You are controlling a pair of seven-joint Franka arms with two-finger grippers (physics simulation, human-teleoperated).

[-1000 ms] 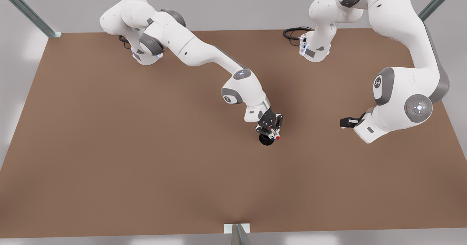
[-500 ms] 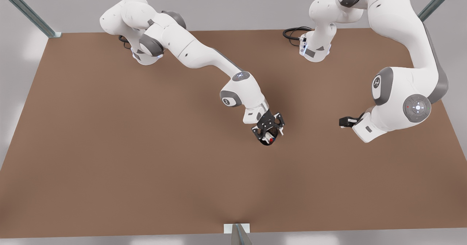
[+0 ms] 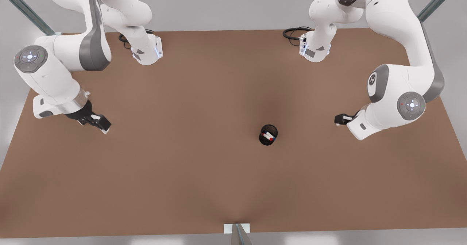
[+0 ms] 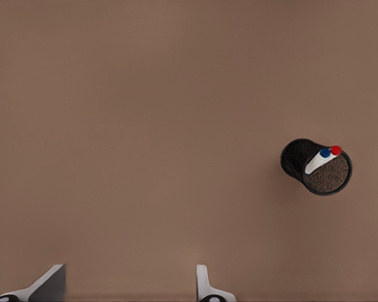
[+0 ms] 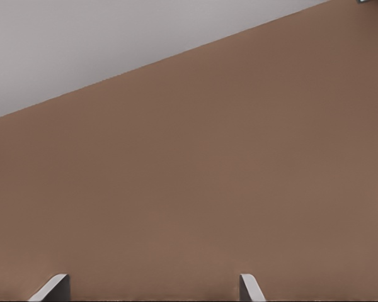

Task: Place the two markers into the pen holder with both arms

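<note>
The black mesh pen holder (image 3: 268, 134) stands upright on the brown table (image 3: 182, 179), a little toward the front view's right of centre. Both markers lean inside it side by side: the red-capped marker (image 3: 271, 139) and the blue-capped marker (image 3: 268, 137). The left wrist view shows the holder (image 4: 300, 158) from afar, with the blue cap (image 4: 325, 152) and the red cap (image 4: 336, 150) at its rim. My left gripper (image 3: 97, 121) hangs open far off at the front view's left, fingertips (image 4: 205, 286) wide apart. My right gripper (image 3: 341, 119) waits open at the front view's right, holding nothing.
Both arm bases (image 3: 146, 51) (image 3: 314, 49) sit at the table's far edge, a black cable (image 3: 293, 32) coiled beside the right one. A small bracket (image 3: 237, 228) stands at the near edge. Metal frame posts (image 3: 25, 9) rise at the far corners.
My left gripper opened over the holder, leaving the red marker inside, then swung far away to the front view's left. The right arm has barely shifted.
</note>
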